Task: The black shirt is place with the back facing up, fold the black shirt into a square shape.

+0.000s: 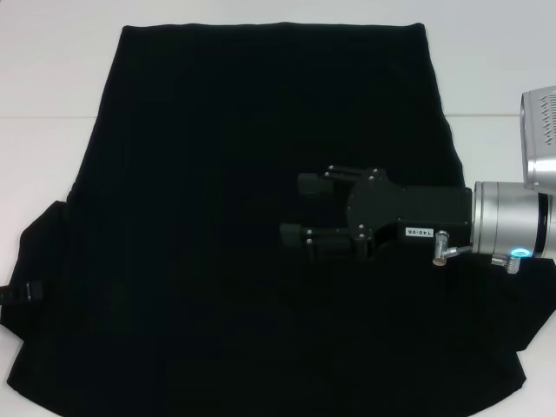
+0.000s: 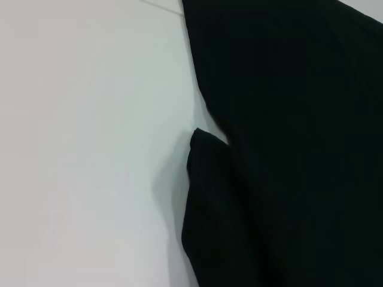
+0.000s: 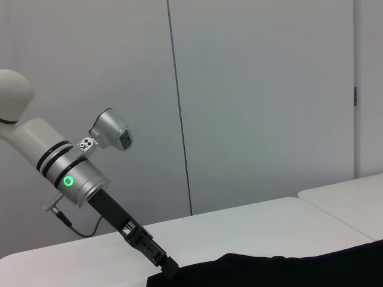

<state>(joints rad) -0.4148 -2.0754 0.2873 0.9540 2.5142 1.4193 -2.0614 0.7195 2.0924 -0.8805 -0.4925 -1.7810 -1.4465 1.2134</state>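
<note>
We see the black shirt (image 1: 217, 174) spread flat over most of the white bench (image 1: 52, 78), its plain side up with no lettering showing. The straight hem lies at the far side, and the cloth widens toward the near edge, where the head view cuts it off. A sleeve (image 1: 35, 252) sticks out at the robot's left; the left wrist view shows that sleeve (image 2: 209, 197) as a folded flap lying against the shirt's side edge on the pale bench (image 2: 90, 149). Black on black makes folds and seams hard for us to make out.

The right end effector (image 1: 300, 208) reaches in from the right and hangs over the middle of the shirt, its fingers (image 1: 313, 183) pointing toward the robot's left. The two fingers stand apart with a clear gap between them, and nothing is held in it. The fingertips do not touch the cloth, though they blend into it.

The left end effector (image 3: 167, 263) shows only in the right wrist view, slanting down to the shirt's edge (image 3: 269, 272) at the bench (image 3: 239, 227). Its tip merges with the dark fabric, so we cannot tell how its fingers stand or whether they have hold of the cloth. In the head view, only a small dark bit at the left sleeve hints at it.
</note>
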